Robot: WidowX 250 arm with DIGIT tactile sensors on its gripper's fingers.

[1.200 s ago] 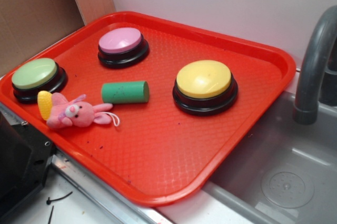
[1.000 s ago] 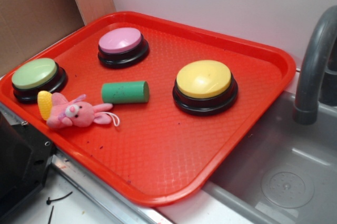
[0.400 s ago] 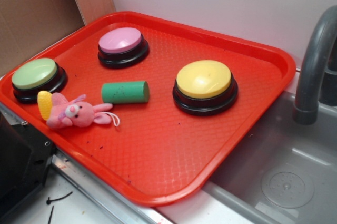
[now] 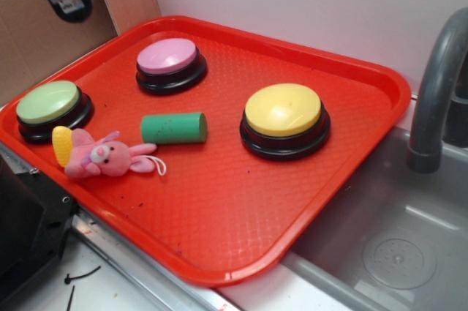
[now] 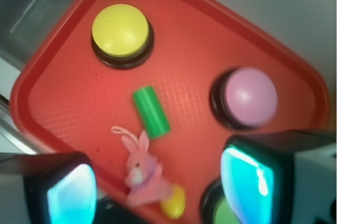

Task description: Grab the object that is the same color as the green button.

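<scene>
dark green cylinder (image 4: 174, 128) lies on its side — near pale green button (image 4: 50, 104).

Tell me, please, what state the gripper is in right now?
Gripper: open and empty, high above the red tray.

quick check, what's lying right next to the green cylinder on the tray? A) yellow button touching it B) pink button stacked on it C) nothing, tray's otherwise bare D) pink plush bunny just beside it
D: the pink plush bunny lies just beside the green cylinder on the red tray; the yellow button and pink button stand apart from it.
</scene>
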